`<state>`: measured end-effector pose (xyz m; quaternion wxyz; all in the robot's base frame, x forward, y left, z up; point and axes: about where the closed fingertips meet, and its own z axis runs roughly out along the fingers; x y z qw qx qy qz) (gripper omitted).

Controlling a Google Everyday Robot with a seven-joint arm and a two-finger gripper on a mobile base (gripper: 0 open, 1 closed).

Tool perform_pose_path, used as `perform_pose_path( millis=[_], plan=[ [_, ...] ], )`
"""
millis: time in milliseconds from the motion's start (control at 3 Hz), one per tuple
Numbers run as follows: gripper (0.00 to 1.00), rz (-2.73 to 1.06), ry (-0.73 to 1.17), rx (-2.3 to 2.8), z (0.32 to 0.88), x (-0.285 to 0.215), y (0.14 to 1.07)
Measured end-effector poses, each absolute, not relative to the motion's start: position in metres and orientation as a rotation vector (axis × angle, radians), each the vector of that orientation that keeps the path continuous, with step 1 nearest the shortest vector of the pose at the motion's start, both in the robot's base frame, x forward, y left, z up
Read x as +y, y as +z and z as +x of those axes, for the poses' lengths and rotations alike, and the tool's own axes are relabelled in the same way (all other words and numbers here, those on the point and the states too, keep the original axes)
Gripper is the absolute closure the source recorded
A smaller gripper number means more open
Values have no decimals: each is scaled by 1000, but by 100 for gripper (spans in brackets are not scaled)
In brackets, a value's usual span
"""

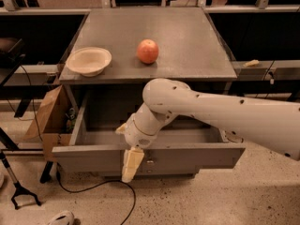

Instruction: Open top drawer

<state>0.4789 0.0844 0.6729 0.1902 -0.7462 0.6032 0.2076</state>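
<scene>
Reaches in from the right as one thick white arm (243, 118), sloping gently upward to a rounded elbow (161, 95) that sits above and a little right of the gripper. Bends sharply there and turns down-left through a short, ribbed white wrist (140, 128), directly above the gripper. Ends in the cream gripper (130, 170), pointing almost straight down with a slight lean to the left, at the lowest point of the whole limb, low and left of centre in the camera view, well below the elbow.
</scene>
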Motion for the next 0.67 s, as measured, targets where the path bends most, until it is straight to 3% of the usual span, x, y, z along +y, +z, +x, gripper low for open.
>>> perform_pose_path(
  millis=[333, 667],
  plan=[
    [0, -2125, 604, 1692, 473, 90, 669],
    [19, -2166, 609, 1690, 466, 90, 666]
  ],
)
